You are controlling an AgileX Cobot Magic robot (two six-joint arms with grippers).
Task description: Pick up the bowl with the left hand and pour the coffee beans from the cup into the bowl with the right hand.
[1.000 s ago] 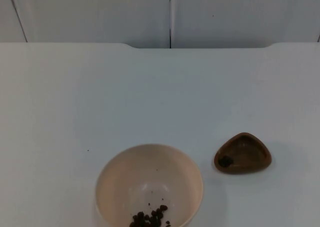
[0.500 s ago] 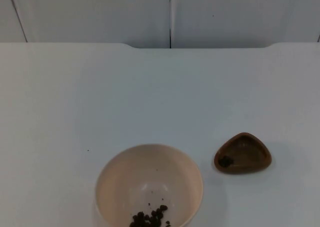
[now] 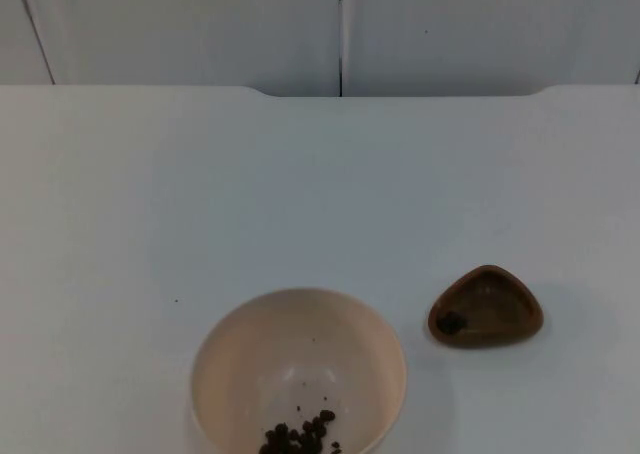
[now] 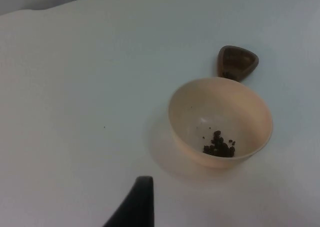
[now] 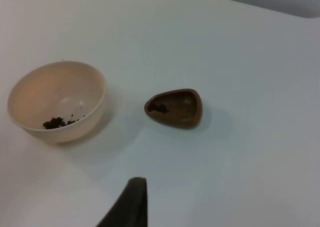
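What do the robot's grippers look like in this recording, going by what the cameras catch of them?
Little to go on: one black fingertip of the left gripper and one of the right gripper. Each is matte black, broad at the base and narrowing to a blunt, squared tip, with no markings.

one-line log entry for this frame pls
bowl: on table, coffee beans inside | cup: on table beside bowl, few beans left | left pincer: above table, holds nothing | right pincer: above table, holds nothing

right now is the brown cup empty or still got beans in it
Nearly empty: the brown cup stands upright on the table, with a small dark clump at one end. Most coffee beans lie in the bowl.
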